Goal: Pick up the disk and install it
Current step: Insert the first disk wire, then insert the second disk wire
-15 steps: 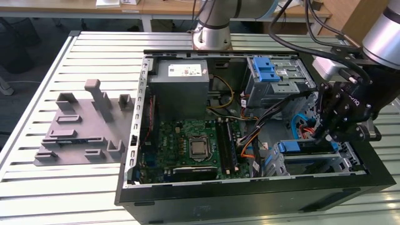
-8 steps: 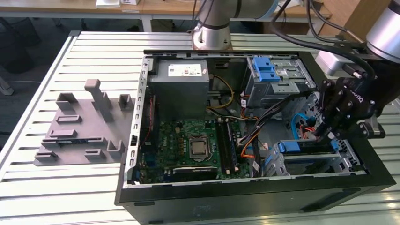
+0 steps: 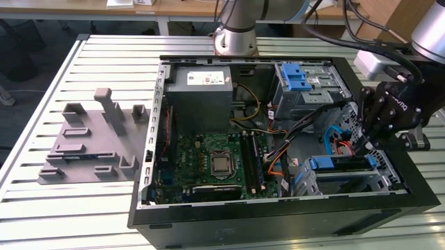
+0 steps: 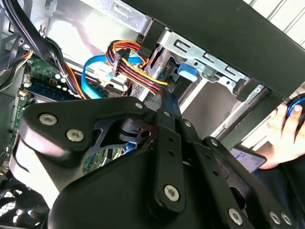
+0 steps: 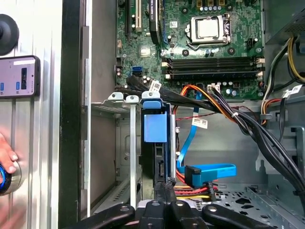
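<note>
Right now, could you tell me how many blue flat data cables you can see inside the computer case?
1: a blue cable beside the disk; others may be hidden.

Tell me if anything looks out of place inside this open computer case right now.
Nothing looks damaged. The silver-grey disk in its blue plastic bracket stands on edge in the metal drive cage, beside the black gripper. One oddity: a person's hand rests on the slatted table just outside the black case wall.
</note>
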Robot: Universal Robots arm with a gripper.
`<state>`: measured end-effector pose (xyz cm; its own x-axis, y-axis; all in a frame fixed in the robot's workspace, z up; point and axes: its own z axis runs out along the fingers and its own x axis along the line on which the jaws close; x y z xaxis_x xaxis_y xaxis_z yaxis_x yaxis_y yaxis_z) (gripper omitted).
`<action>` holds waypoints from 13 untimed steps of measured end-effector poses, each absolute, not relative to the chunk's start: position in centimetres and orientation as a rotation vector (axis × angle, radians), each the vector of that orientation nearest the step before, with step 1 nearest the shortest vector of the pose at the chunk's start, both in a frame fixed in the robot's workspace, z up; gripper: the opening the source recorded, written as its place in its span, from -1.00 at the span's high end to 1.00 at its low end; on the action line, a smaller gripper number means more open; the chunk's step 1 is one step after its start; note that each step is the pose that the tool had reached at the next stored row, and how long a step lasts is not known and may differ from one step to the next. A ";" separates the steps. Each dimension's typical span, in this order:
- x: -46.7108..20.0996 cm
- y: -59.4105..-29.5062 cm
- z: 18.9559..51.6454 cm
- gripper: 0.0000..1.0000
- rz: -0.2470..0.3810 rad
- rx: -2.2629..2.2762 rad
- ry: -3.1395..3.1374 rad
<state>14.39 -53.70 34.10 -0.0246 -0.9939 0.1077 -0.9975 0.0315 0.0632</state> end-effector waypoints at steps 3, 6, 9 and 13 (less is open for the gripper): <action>14.4 -53.7 34.3 0.79 0.045 2.105 -2.165; 14.4 -53.7 34.5 0.79 0.045 2.105 -2.165; 14.4 -53.7 34.8 0.79 0.045 2.105 -2.165; 14.4 -53.7 35.3 0.79 0.045 2.105 -2.165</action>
